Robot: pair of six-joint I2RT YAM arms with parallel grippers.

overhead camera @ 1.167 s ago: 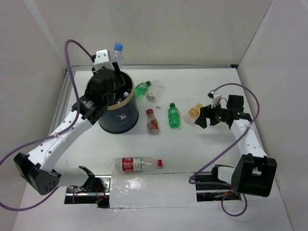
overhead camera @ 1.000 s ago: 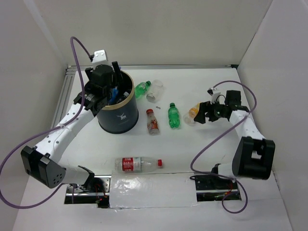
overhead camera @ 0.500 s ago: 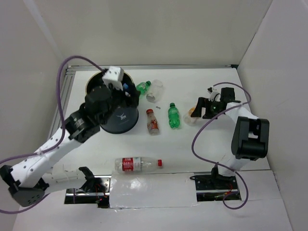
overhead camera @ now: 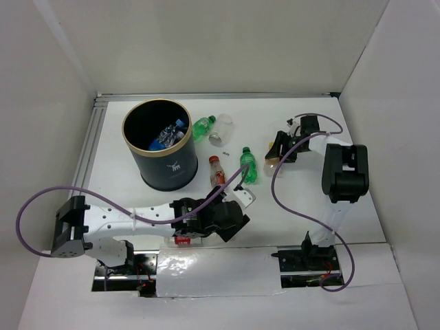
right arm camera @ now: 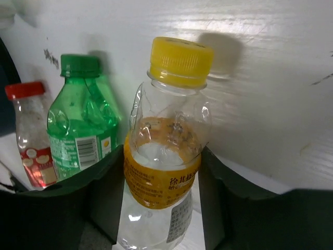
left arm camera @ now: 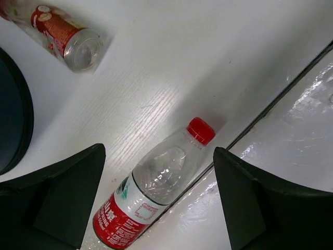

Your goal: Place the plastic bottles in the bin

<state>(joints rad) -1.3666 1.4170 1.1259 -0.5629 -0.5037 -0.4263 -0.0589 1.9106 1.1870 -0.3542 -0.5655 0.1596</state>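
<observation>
The black bin [overhead camera: 159,155] stands at the back left and holds a blue-capped bottle [overhead camera: 170,133]. At the table's front lies a large clear bottle with a red label [overhead camera: 182,239] [left arm camera: 156,182]. My left gripper [overhead camera: 206,223] [left arm camera: 158,156] hovers over it, open, one finger on each side and neither touching. My right gripper [overhead camera: 280,148] [right arm camera: 161,166] is shut on a yellow-capped bottle [overhead camera: 271,159] [right arm camera: 169,130], both fingers pressed against its orange label. Two green bottles [overhead camera: 247,165] [overhead camera: 203,126], a small red-capped bottle [overhead camera: 217,170] and a clear bottle [overhead camera: 221,124] lie on the table.
A shiny foil strip [left arm camera: 291,130] runs along the table's front edge just beyond the large bottle. In the right wrist view, a green bottle [right arm camera: 78,125] and the small red-capped bottle [right arm camera: 28,135] lie close to the left of the held bottle. White walls enclose the table.
My left arm swung from the bin down to the front bottle and its jaws widened; the blue-capped bottle now lies in the bin. My right gripper reached and closed on the yellow-capped bottle.
</observation>
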